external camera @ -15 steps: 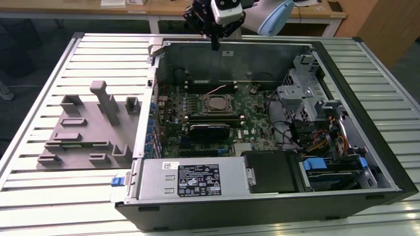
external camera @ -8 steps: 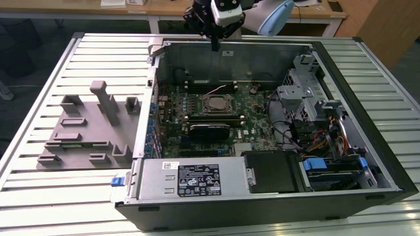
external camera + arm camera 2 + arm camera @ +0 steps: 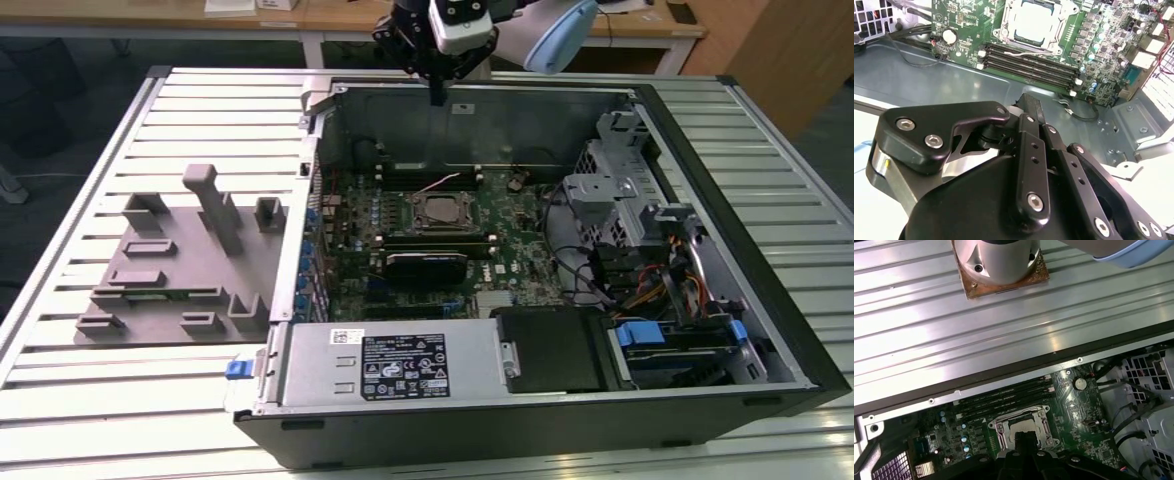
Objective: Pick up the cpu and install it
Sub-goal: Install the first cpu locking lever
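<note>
**Chip seated, arm standing clear of the board**

We find the cpu (image 3: 1030, 21) lying flat inside the black socket frame (image 3: 1003, 30), near the middle of the green motherboard (image 3: 521, 250). The board sits in the open computer case (image 3: 534, 440), which rests on the slatted table (image 3: 80, 400).

The gripper (image 3: 438, 96) hangs above the case, near the wall opposite the grey power supply box (image 3: 307, 370). It is well apart from the chip. Its fingers are drawn together into one narrow prong, and we see nothing held between them. In the first wrist view the fingertips cover part of the chip from the camera's line of sight, with open air between the two.

In our judgement the picking up and the placing are done, and the task stands at or near its close. We cannot tell whether the metal bracket over the socket is latched. If the chip does need securing, we think that would call for a straight descent and light pressure. The fingers would also have to stay clear of the memory slots (image 3: 1029, 65) and the case wall.

The chip's shiny metal top faces up, out of the open side of the case. It is near enough square to have no long axis to speak of. Its edges run parallel with the socket frame and with the memory slots just beside it.

A grey moulded fixture (image 3: 160, 270) sits on the table at the exterior view's left, beside the case.
</note>
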Controlling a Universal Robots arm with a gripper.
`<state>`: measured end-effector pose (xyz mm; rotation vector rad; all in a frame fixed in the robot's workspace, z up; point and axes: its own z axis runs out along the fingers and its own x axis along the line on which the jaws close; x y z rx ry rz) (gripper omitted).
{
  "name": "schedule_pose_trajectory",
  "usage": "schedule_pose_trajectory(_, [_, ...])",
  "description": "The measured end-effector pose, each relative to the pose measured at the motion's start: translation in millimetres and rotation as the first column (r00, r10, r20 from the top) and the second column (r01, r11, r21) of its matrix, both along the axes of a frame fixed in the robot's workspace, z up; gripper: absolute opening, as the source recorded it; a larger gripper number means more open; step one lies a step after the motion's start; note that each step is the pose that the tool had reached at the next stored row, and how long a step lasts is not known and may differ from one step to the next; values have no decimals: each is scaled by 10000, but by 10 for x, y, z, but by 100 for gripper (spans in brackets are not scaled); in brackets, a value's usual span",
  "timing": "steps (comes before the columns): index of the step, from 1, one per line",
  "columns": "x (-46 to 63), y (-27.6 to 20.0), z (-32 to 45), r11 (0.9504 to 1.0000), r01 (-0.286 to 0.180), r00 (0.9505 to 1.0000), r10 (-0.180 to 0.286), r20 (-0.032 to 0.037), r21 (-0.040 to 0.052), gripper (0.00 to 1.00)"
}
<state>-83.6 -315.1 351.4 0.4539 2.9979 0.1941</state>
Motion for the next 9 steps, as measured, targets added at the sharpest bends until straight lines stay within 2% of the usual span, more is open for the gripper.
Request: schedule_pose_trajectory(9, [0,0,-24,10000,0,10000,0,0,0,11])
